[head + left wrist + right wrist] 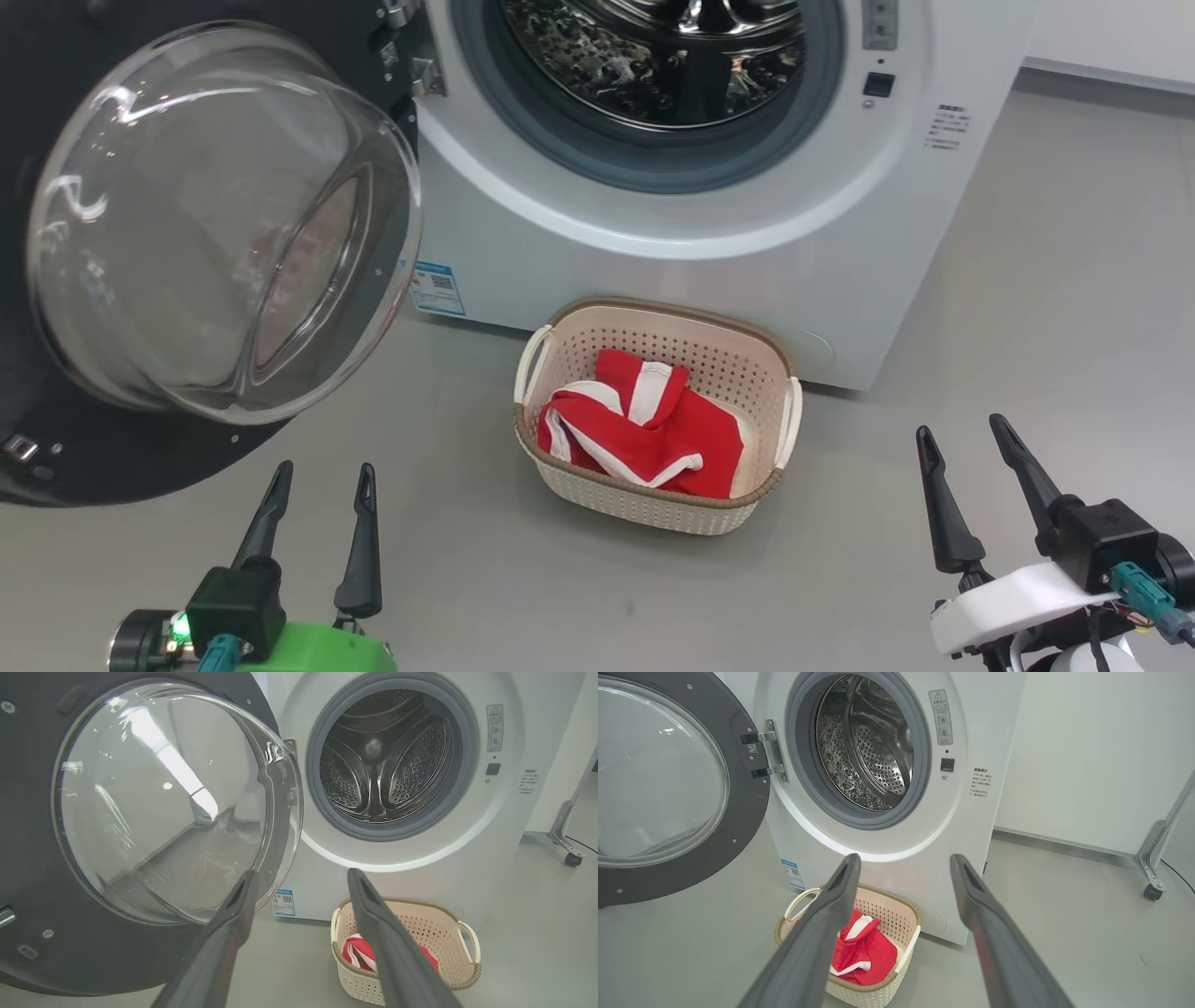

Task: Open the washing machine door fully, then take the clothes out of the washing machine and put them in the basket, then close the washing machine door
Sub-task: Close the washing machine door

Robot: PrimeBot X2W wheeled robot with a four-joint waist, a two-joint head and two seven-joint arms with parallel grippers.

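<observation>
The white washing machine (672, 252) stands with its round black door (215, 224) swung wide to the left, glass bowl bulging outward. Its steel drum (387, 756) looks bare inside. Red clothes (644, 425) with white trim lie in the cream basket (766, 373) on the floor before the machine. My left gripper (322, 481) is open at the lower left, just below the door's edge, holding nothing. My right gripper (962, 434) is open at the lower right, to the right of the basket, nothing between its fingers. The basket (908, 926) and clothes (866, 952) also show in the right wrist view.
Grey floor surrounds the basket. A white wall panel (1087, 756) runs right of the machine, with a metal leg on a caster (1152, 891) beyond it. The open door (140, 812) fills the space to my left.
</observation>
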